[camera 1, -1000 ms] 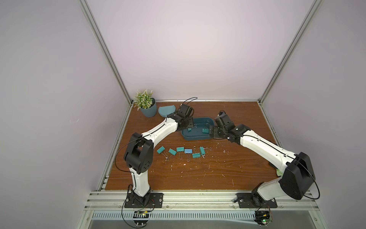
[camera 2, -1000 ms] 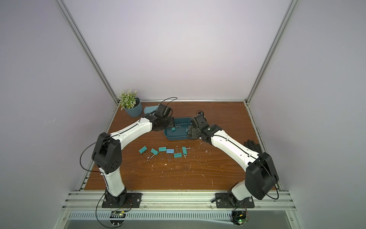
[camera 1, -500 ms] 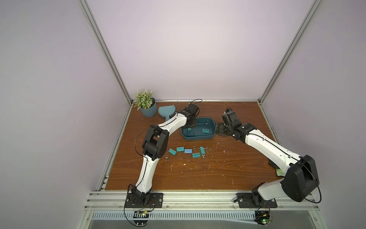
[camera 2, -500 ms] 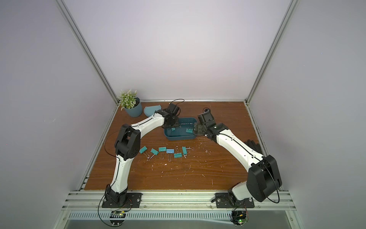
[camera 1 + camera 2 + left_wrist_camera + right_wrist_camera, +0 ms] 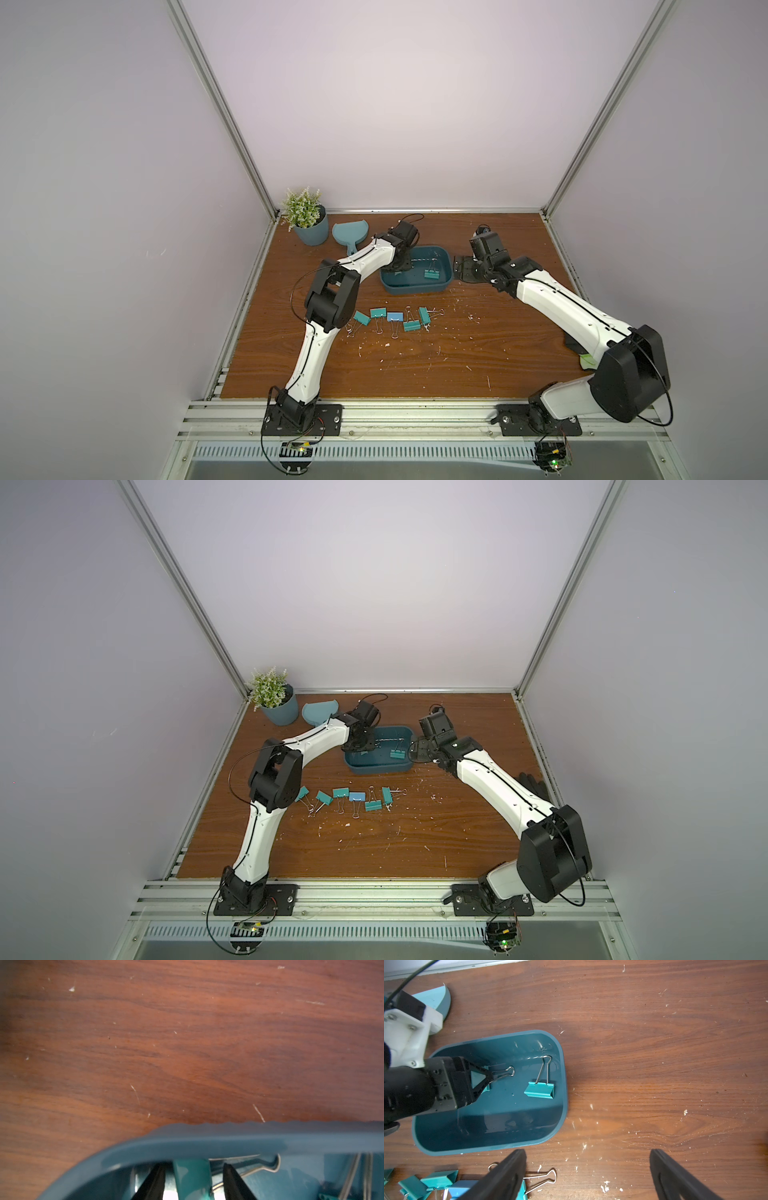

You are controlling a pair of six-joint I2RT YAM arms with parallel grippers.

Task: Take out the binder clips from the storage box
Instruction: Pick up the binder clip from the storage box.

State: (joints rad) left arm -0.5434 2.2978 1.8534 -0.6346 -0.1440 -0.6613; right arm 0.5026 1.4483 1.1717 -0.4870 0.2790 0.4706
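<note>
Wooden tabletop [image 5: 415, 374]: left claw [image 5: 194, 1165] has entered the dark teal plastic storage box [image 5: 508, 1122], narrowing astride a teal binder clip [image 5: 191, 1182], pickup imminent; right claw [image 5: 587, 1152], wide, has withdrawn.

Your right gripper [image 5: 587, 1153] hangs with its black fingers spread wide above the scratched brown wooden table [image 5: 654, 1064]. The dark teal rounded plastic tub [image 5: 564, 1093] holds two teal binder clips with silver wire handles [image 5: 539, 1089]. The left gripper [image 5: 485, 1080] reaches onto the second teal clip [image 5: 487, 1089]. More teal and light blue clips [image 5: 440, 1178] lie outside the tub, beside one of your fingers.

tops: high, front, downward | wrists: close, downward | shared: storage box [image 5: 412, 287]
</note>
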